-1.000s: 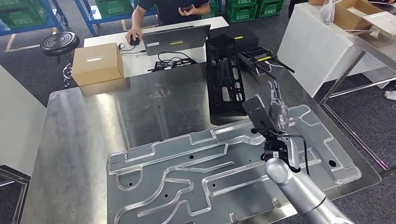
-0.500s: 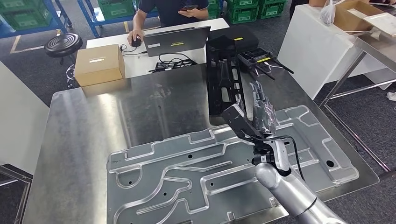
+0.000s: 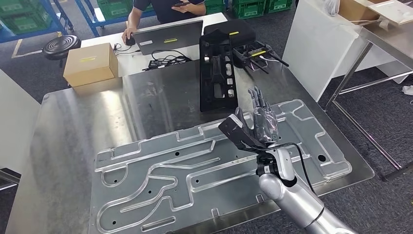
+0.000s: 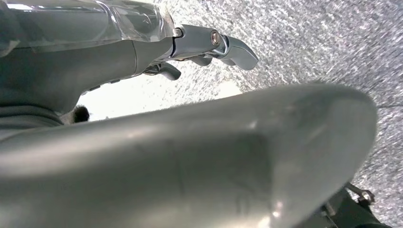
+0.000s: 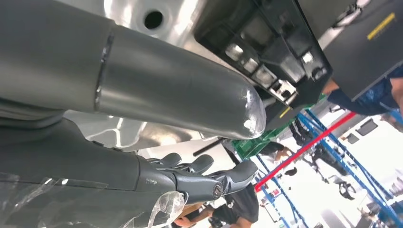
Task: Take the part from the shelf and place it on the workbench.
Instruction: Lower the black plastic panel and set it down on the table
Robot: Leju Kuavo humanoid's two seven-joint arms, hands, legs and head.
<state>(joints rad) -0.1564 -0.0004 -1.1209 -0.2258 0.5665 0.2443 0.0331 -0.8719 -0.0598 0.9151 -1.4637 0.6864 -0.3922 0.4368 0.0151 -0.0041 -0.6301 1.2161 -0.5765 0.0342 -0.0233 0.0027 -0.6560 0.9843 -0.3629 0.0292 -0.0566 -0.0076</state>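
Black part [image 3: 216, 75] lies flat on the workbench [image 3: 73, 126], apparently delivered; right hand [image 3: 255, 124] hovers near, fingers spread, empty (left hand's [image 4: 209, 45] state unclear).

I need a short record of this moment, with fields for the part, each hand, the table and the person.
part: long black part, lying on the table, past the right robot hand
right robot hand: open, raised above the metal panel, holding nothing
left robot hand: hangs over the floor, empty
table: steel, carrying panel and part
person: behind the laptop

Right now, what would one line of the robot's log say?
right hand: open, raised over metal panel | black part: lying on workbench | left hand: hanging, empty
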